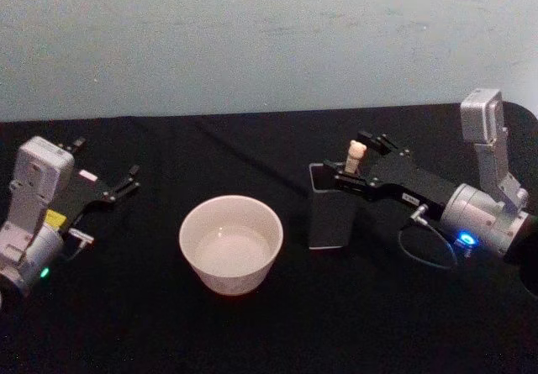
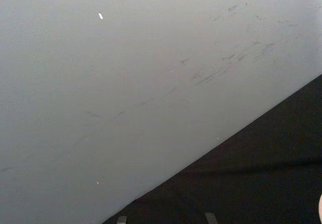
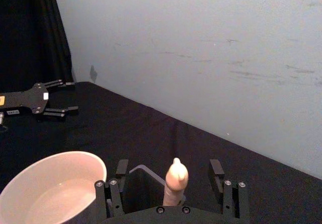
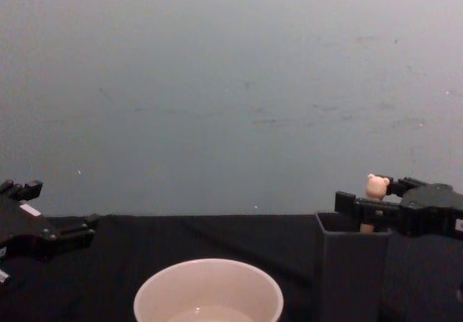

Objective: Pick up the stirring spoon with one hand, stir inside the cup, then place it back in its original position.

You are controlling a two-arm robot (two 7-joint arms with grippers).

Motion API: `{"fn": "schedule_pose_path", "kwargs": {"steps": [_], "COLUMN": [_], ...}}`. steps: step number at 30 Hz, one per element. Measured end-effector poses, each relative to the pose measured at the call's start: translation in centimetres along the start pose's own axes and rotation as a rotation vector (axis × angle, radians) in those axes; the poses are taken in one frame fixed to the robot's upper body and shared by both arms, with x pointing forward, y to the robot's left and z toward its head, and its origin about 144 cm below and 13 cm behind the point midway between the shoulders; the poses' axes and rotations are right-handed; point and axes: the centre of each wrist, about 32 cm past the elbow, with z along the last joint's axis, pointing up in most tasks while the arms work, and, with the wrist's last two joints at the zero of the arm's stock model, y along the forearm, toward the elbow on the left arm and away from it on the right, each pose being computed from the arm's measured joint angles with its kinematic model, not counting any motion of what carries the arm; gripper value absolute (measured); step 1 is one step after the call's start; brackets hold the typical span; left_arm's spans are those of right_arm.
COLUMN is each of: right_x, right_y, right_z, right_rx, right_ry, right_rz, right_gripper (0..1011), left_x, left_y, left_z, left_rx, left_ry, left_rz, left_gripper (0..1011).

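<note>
The head camera looks down from above onto the black table, wide enough to take in the left gripper, the right gripper and the cup between them. The chest camera sits low, facing the grey wall, with the cup's rim close under it. The right wrist camera peers along its own fingers, tight on the stirring spoon between them, and shares the cup and left gripper. The left wrist camera faces the wall and the table beyond its gripper.
</note>
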Motion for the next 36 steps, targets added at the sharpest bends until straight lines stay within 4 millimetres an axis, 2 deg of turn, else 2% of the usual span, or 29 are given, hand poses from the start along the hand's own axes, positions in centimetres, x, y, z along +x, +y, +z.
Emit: {"fn": "schedule_pose_path", "kwargs": {"steps": [16, 19, 27, 28, 30, 31, 32, 36], "right_x": [0.04, 0.03, 0.04, 0.04, 0.05, 0.05, 0.04, 0.04], "right_y": [0.26, 0.24, 0.20, 0.20, 0.19, 0.19, 0.19, 0.18], "right_z": [0.02, 0.01, 0.02, 0.02, 0.02, 0.03, 0.02, 0.02], "right_rx": [-0.003, -0.003, -0.002, -0.002, -0.002, -0.002, -0.001, -0.001], "right_ry": [-0.001, -0.001, -0.001, -0.001, -0.001, -0.001, -0.001, -0.001], "right_rz": [0.006, 0.005, 0.004, 0.004, 0.004, 0.004, 0.004, 0.003], "right_gripper": [1003, 965, 760, 704, 665, 605, 605, 462], "left_x": [0.00, 0.00, 0.00, 0.00, 0.00, 0.00, 0.00, 0.00], "left_y": [0.00, 0.00, 0.00, 0.00, 0.00, 0.00, 0.00, 0.00], "left_z": [0.00, 0.00, 0.00, 0.00, 0.00, 0.00, 0.00, 0.00], "left_rx": [0.000, 0.000, 0.000, 0.000, 0.000, 0.000, 0.000, 0.000], "left_ry": [0.000, 0.000, 0.000, 0.000, 0.000, 0.000, 0.000, 0.000], "left_rz": [0.000, 0.000, 0.000, 0.000, 0.000, 0.000, 0.000, 0.000], "left_gripper": [1001, 1001, 1001, 1001, 1001, 1001, 1001, 1001]}}
